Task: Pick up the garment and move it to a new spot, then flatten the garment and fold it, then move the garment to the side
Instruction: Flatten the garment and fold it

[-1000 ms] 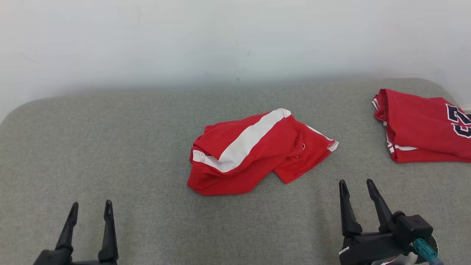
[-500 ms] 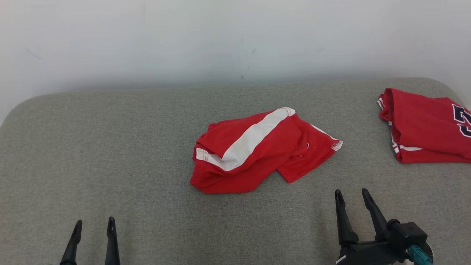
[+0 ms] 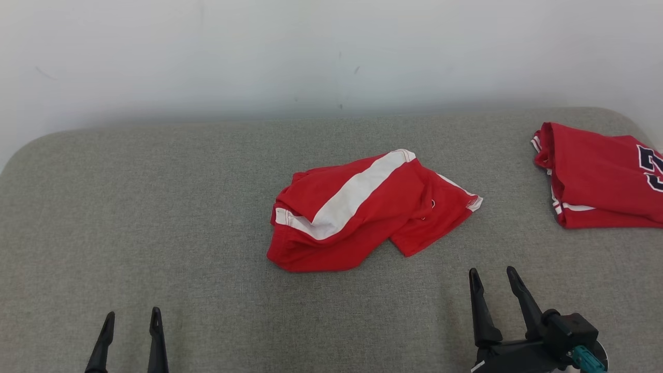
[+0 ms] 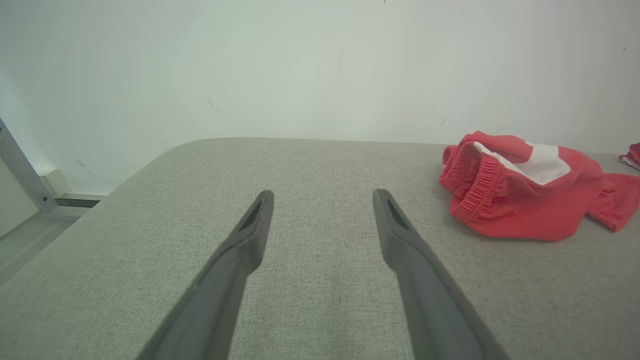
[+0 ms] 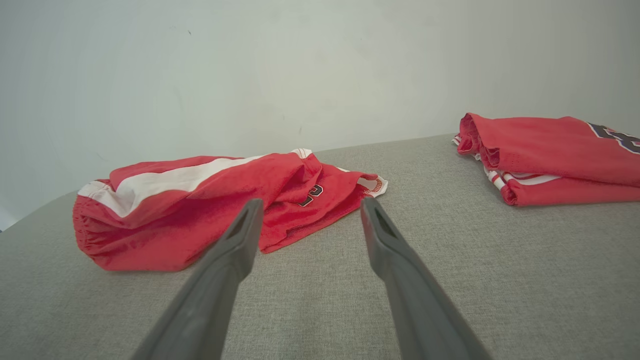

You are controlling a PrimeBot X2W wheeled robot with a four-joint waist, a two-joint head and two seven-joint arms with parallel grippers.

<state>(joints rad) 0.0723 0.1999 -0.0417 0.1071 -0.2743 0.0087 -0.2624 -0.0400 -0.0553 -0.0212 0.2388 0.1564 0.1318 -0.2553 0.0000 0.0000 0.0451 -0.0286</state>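
Note:
The garment [image 3: 362, 212] is a pair of red shorts with a broad white stripe, lying crumpled in the middle of the grey table [image 3: 155, 217]. It also lies at the right of the left wrist view, garment [image 4: 525, 192], and left of centre in the right wrist view, garment [image 5: 200, 205]. My left gripper [image 3: 131, 317] stands open at the lower left, well short of it, with nothing between its fingers. My right gripper [image 3: 492, 273] stands open at the lower right, a little nearer than the garment's right end. Both are apart from the cloth.
A second red garment [image 3: 601, 176], folded and with dark numerals, lies at the table's far right edge, folded garment [image 5: 550, 155]. A pale wall [image 3: 331, 52] stands close behind the table. The table's rounded left corner and a metal frame [image 4: 20, 170] appear in the left wrist view.
Both grippers have drawn back toward the bottom of the head view, the left one more. The picture shifted slightly, so the camera moved a little. The garment lies as before.

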